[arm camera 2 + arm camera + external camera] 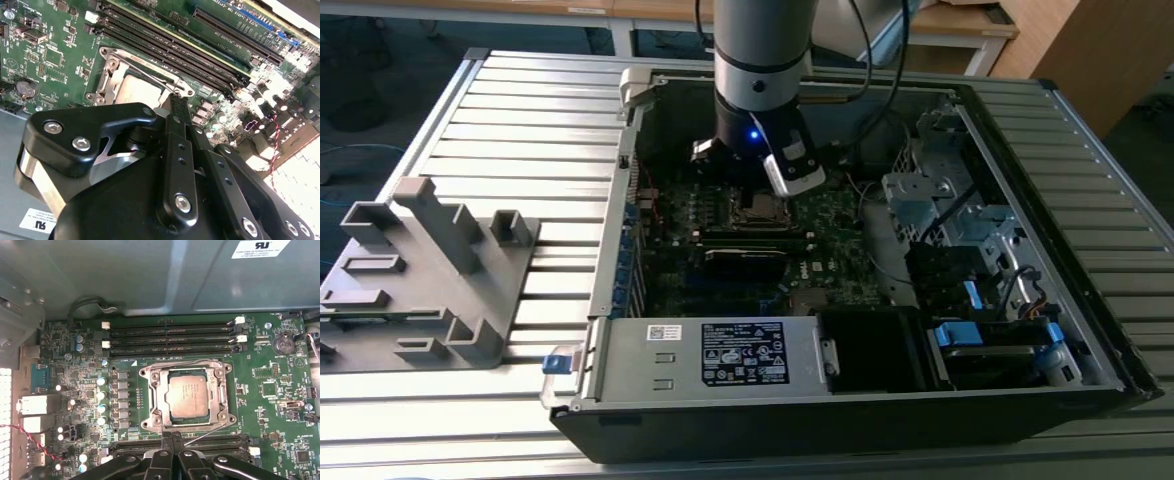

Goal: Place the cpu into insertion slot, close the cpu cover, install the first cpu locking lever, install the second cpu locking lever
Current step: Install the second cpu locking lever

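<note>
The cpu (187, 396) lies flat in the insertion slot (218, 401) on the green board, its dull metal top showing. The silver cpu cover (152, 399) is down around it as a frame. A thin wire locking lever (206, 435) slants from the socket's corner to my fingertips. My gripper (172, 438) is shut, its black fingers pressed together at the socket's edge with nothing between them. In the second wrist view the gripper (175, 100) tip sits right at the rim beside the cpu (142, 89). In the exterior view the arm (761, 90) reaches down into the open case over the insertion slot (755, 212).
Long black memory slots (170, 336) run on one side of the socket, and more long slots (220, 441) lie by my fingers. A labelled metal box (707, 355), drive bays (994, 345) and cables (914, 190) crowd the case. A grey fixture (434, 275) stands at the exterior view's left.
</note>
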Available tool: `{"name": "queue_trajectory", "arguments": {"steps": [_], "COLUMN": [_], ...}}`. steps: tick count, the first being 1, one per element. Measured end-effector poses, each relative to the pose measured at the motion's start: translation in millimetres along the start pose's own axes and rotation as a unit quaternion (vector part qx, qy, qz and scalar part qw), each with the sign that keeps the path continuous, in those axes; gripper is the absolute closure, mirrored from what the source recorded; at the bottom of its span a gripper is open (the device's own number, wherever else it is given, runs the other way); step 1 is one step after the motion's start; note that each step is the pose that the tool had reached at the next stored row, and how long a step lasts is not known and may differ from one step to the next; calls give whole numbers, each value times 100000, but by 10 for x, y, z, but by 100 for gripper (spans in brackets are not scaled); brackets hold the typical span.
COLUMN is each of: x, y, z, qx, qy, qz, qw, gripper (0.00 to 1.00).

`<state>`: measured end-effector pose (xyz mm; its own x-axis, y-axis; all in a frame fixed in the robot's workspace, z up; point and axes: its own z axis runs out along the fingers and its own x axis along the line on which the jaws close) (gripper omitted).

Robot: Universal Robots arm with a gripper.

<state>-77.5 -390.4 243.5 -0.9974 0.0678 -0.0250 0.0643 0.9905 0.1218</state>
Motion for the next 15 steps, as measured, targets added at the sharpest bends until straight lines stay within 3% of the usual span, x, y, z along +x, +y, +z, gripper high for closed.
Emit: {"name": "queue_trajectory", "arguments": {"steps": [10,15], "x": [46,62], "y": [-18,-32], "z": [64,105], "qx": [94,339], "qy": [-46,-146], "qz": [336,991], "qw": [99999,99994], "gripper": [89,89]}}
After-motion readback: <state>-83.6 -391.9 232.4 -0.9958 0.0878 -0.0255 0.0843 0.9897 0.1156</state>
